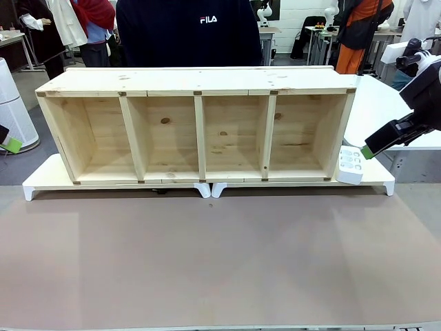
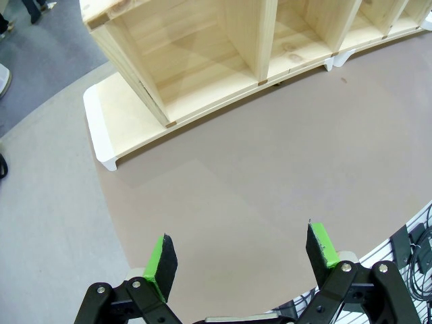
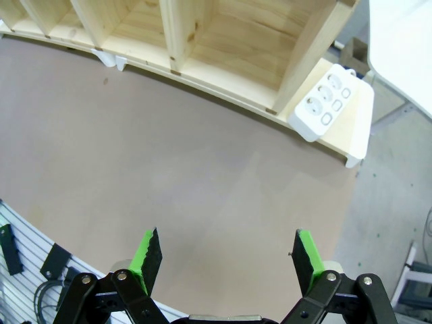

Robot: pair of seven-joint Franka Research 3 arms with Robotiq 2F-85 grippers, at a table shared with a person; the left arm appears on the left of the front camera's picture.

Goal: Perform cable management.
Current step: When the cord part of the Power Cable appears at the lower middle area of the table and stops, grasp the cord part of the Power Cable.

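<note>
A long wooden shelf point(image 1: 196, 89) with four open compartments stands across the far half of the brown worktop point(image 1: 220, 262), its openings facing the robot. All four compartments are bare inside. The shelf rests on two low stands placed end to end, the left stand point(image 1: 41, 181) and the right stand point(image 1: 377, 182), each with a pale wooden top and white feet. Their inner feet meet below the middle of the shelf.

A white power strip point(image 1: 350, 164) sits on the right stand just outside the shelf's right end, tilted, with its sockets facing up and toward the robot. It touches or nearly touches the shelf's right wall.

The right claw point(image 3: 227, 253) hangs above the bare worktop with its green-padded fingers spread wide and nothing between them. In the front view it comes in from the right, and one green pad is near the power strip without clearly touching it.

The left claw point(image 2: 241, 251) is also spread wide and grips nothing. It looks down on bare worktop in front of the left stand. In the front view, one of its green pads pokes in at the left edge, well clear of the shelf.

A person point(image 1: 189, 31) in a dark top stands behind the shelf.

I cannot tell where the cable lies.
</note>
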